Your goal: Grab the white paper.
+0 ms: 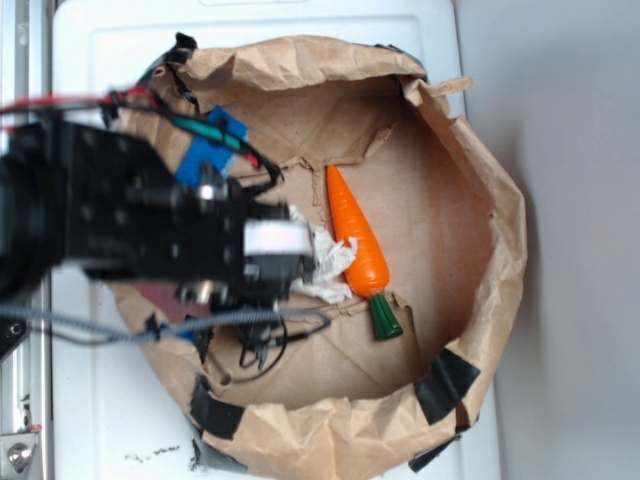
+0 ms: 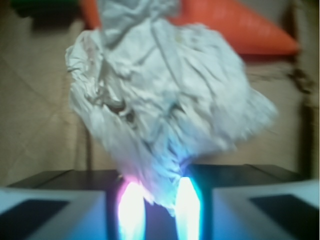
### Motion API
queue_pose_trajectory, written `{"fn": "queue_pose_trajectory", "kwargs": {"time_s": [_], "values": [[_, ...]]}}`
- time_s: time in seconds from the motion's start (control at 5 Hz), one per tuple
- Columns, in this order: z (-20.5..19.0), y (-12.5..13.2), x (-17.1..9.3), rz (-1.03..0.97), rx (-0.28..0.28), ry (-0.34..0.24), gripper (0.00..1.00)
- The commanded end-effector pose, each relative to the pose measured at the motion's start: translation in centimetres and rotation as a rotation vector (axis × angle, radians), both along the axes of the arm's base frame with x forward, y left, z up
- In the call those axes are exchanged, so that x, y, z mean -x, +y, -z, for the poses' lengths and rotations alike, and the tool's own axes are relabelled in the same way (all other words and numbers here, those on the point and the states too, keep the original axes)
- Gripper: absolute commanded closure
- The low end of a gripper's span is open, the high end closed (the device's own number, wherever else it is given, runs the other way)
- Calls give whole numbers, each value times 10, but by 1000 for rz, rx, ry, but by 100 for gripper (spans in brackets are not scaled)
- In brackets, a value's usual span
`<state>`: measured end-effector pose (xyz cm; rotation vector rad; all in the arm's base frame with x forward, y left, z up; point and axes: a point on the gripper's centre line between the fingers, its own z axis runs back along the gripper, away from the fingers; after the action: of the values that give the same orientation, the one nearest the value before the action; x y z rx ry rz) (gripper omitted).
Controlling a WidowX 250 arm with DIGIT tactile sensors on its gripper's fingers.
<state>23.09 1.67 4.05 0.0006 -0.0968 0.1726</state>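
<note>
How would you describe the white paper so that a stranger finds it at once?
Look inside the brown bag, opened wide like a bowl. On its floor lies an orange carrot; the paper is against the carrot's side, under the hand. It is the only crumpled, whitish thing there.
</note>
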Motion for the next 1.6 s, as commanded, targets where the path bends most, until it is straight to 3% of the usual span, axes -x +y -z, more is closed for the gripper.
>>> {"fn": "queue_pose_trajectory", "kwargs": {"time_s": [0.0, 0.2, 0.4, 0.6, 0.8, 1.0, 1.2, 1.4], "values": [[-79, 16, -27, -18, 106, 27, 100], [-102, 22, -28, -19, 150, 49, 100], [-104, 25, -29, -13, 139, 52, 39], [-96, 24, -31, -11, 124, 39, 0], [-82, 21, -33, -17, 108, 17, 0], [-67, 16, -35, 10, 115, -45, 0], [-53, 12, -39, 90, 101, -160, 0], [-40, 17, -47, 108, 80, -184, 0]]}}
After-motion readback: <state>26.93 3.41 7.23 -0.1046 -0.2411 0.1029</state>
